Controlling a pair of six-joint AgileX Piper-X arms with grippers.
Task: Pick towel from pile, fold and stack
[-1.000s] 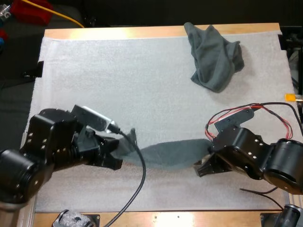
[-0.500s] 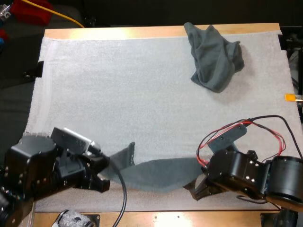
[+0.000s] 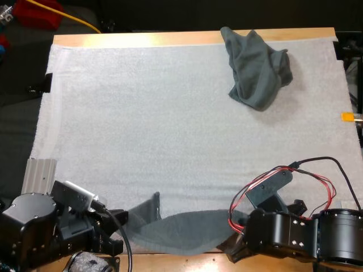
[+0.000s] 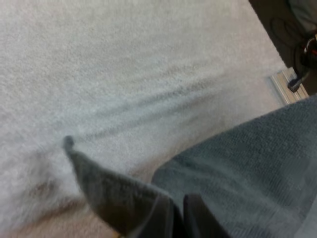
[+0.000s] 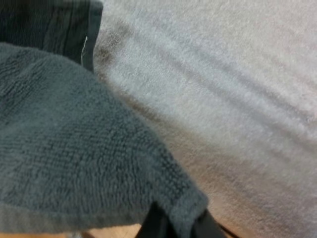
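The table and its white mat carry the crumpled pile at upper right. The stretched towel has slid from mid-frame down to the bottom edge. The left gripper and right gripper each have their fingers clamped on one end, probably drawing it flat for folding.

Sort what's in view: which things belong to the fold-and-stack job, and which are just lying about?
Job in hand: held towel, spanning between left gripper and right gripper, both shut on it; crumpled towel at the far right of the mat.
Lying about: ribbed metal piece at the mat's left edge.
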